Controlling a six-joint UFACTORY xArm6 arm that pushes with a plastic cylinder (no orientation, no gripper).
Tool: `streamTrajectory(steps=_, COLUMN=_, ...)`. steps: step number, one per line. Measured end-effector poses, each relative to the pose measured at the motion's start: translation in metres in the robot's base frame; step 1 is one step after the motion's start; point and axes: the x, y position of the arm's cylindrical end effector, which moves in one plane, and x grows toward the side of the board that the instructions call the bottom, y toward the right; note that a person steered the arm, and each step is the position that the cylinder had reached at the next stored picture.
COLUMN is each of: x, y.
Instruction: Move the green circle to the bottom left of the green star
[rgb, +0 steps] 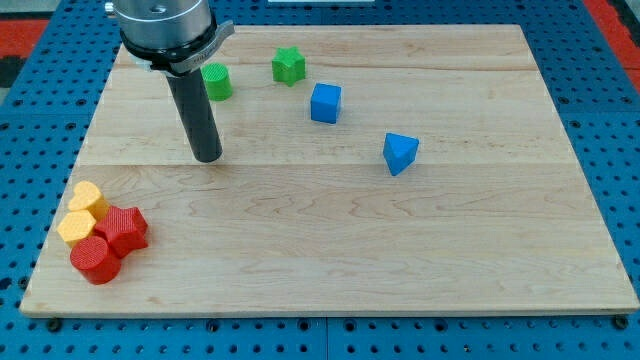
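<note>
Wooden tabletop (330, 250) on blue pegboard | no hand fitted, only rod; my tip (207, 157) sat below green circle (217, 82), apart | circle lay left of green star (288, 65) | advice: circle round above it, nudge gently downward.

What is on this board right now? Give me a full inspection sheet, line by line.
Surface: pale wooden board on blue pegboard.
Job's things: green circle block at the view's top left; green star block to its right, apart.
Clutter: blue cube, blue wedge-like block; two yellow blocks and two red blocks clustered at the view's bottom left.
Tip: my tip below the green circle, apart.
Cables: nothing seen.
Surroundings: red strips at the top corners.
</note>
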Motion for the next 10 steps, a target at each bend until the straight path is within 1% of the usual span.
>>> streamTrajectory(steps=2, x=-0.003, y=-0.001)
streamTrajectory(steps=3, x=-0.003, y=-0.014)
streamTrajectory(steps=4, x=-0.026, y=-0.075)
streamTrajectory(steps=5, x=-0.079, y=-0.140)
streamTrajectory(steps=6, x=-0.132, y=-0.129)
streamTrajectory(steps=7, x=-0.136, y=-0.063)
streamTrajectory(steps=8, x=-0.143, y=-0.009)
streamTrajectory(steps=9, x=-0.124, y=0.027)
streamTrajectory(steps=10, x=-0.125, y=0.007)
